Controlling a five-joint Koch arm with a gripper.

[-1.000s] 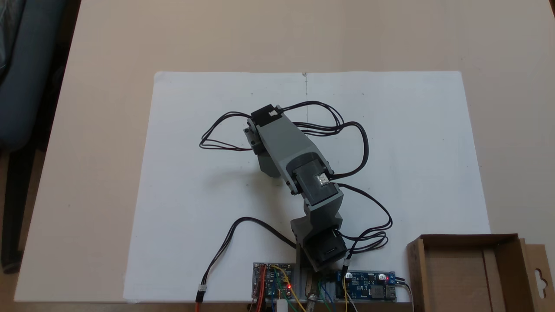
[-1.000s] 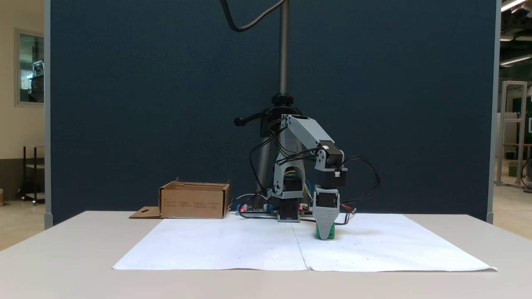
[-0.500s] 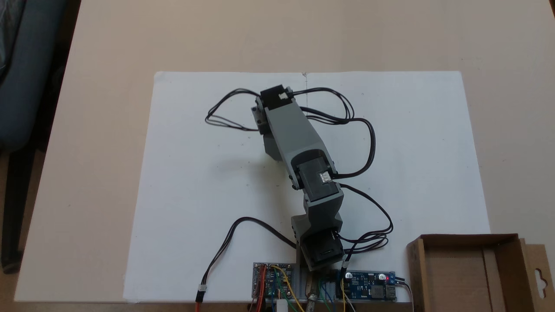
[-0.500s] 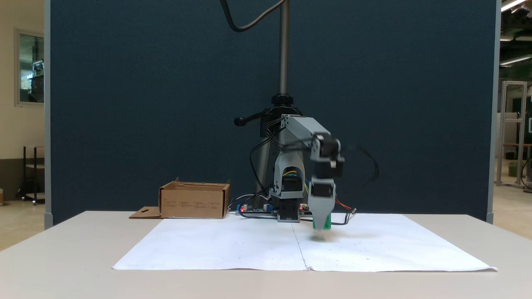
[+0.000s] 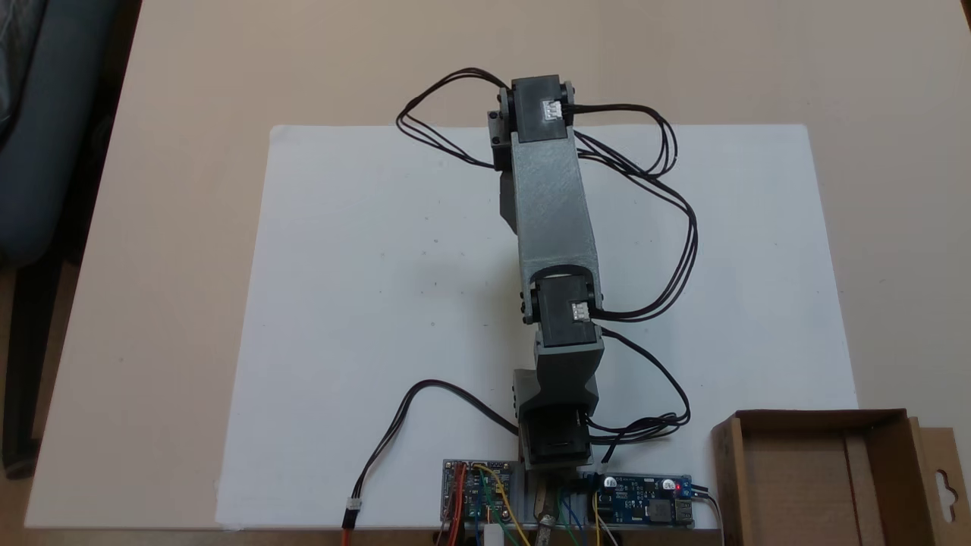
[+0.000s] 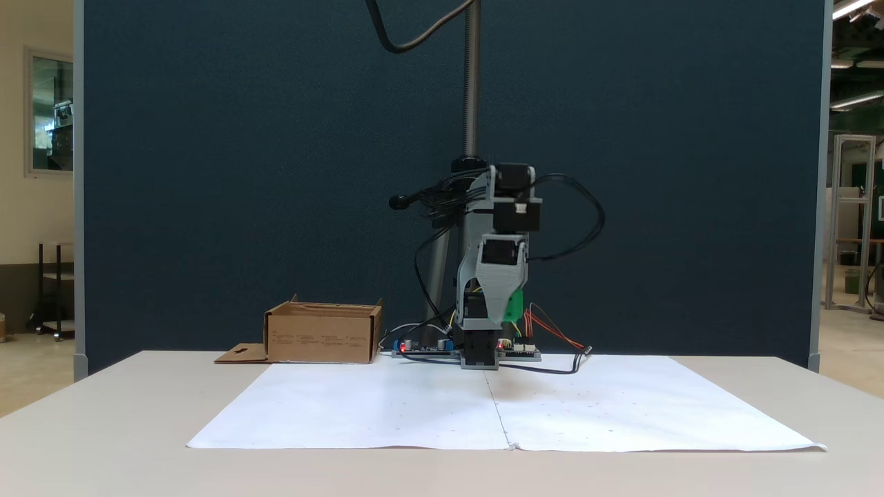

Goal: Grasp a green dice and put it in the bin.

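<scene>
In the side-on fixed view my gripper (image 6: pixel 504 319) hangs pointing down, well above the paper and in front of the arm's base. It is shut on the green dice (image 6: pixel 512 306), whose bright green face shows to the right of the grey jaw. The bin (image 6: pixel 323 337) is a brown cardboard box that stands on the table to the left of the base, apart from the gripper. From above, the bin (image 5: pixel 819 417) sits at the lower right with its flap (image 5: pixel 942 479) on its right side. In that view the arm (image 5: pixel 550 205) reaches straight up the sheet.
A white paper sheet (image 5: pixel 364 303) covers the table's middle. Circuit boards (image 5: pixel 643 509) and loose black cables (image 5: pixel 675 227) lie around the base. A metal pole (image 6: pixel 472 83) and a dark blue partition stand behind. A chair (image 5: pixel 38 152) sits off the table's left edge.
The gripper has lifted the green dice off the paper and carried it upward and toward the base's centre line. From above, the arm swung from up-left to straight and stretched out.
</scene>
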